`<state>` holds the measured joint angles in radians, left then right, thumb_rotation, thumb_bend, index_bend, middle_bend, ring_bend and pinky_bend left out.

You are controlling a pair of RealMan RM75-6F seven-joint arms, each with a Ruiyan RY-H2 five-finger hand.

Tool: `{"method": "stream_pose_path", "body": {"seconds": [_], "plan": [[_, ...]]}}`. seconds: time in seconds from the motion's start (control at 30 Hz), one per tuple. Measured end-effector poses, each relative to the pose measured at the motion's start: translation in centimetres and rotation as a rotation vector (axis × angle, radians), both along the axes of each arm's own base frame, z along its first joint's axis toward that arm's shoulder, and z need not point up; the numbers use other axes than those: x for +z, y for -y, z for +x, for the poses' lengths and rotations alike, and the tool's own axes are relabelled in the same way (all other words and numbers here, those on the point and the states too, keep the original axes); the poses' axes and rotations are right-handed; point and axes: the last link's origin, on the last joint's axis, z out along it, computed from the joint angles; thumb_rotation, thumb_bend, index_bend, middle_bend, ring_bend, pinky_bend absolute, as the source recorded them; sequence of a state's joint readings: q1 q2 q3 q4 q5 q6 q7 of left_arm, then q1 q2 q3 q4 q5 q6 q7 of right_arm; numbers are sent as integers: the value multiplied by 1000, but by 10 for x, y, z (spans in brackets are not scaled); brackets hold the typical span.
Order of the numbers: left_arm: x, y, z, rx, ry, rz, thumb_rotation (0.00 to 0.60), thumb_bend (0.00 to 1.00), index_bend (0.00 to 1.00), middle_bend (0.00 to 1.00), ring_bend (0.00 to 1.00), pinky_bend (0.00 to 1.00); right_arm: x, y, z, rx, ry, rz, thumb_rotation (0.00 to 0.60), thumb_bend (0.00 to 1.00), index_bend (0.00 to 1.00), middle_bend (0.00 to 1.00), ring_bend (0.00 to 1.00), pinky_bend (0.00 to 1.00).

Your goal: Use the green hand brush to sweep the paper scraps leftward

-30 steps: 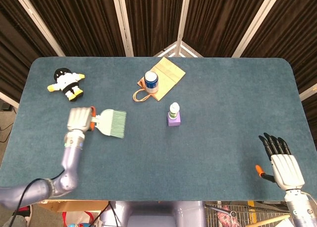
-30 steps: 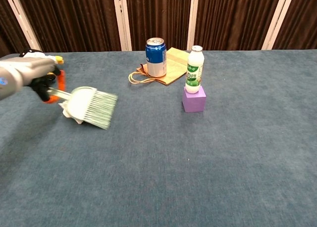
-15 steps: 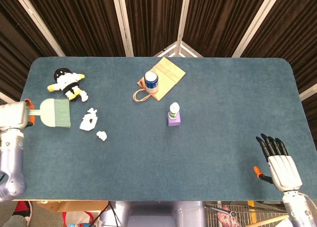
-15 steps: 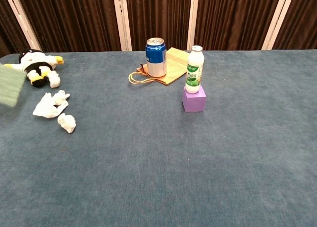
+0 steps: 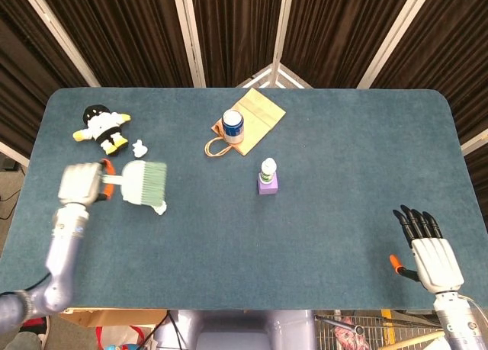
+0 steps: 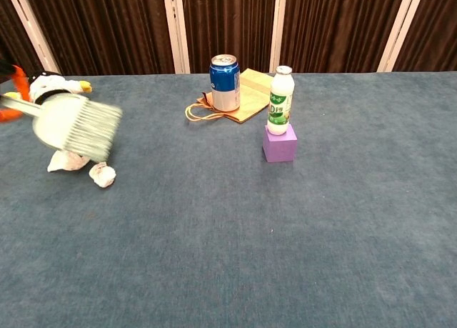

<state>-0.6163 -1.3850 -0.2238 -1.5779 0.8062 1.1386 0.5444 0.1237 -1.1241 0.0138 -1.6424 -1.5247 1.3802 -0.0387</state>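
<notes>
Near the table's left edge, the left hand [image 5: 80,184] grips the green hand brush [image 5: 141,183], its bristles over the white crumpled paper scraps [image 6: 102,174]. The right hand [image 5: 431,251] rests near the front right corner, fingers spread, holding nothing.

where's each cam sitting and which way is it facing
Head view: high above the near table edge, looking down; shows the left hand holding the green hand brush and the idle right hand.
Chest view: low in front, looking level across; only the left hand's fingers visible.
Shared: brush, white paper scraps, blue soda can.
</notes>
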Motion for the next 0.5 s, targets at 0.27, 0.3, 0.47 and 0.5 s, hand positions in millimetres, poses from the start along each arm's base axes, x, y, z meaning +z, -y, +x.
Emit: {"method": "stream_pose_path", "body": {"seconds": [0.27,0.3,0.47,0.5], "plan": [[-57,7,23,-27,-21,-87,600,671,750,1000,1000,1000,3,-2,-1,-7,5,-10,600,321,0,0,0,11],[-59,7,21,-21,-35,-84,600,671,751,1000,1000,1000,3,-2,-1,-7,5,-12,600,321,0,0,0,11],[-49,2,1,25,-83,-50,600,671,751,1000,1000,1000,5,-4,-2,-10,3,-15,600,321,0,0,0,11],[-43,0,-7,42,-95,-38,600,671,751,1000,1000,1000,5,-4,-2,-9,2,-15,600,321,0,0,0,11]]}}
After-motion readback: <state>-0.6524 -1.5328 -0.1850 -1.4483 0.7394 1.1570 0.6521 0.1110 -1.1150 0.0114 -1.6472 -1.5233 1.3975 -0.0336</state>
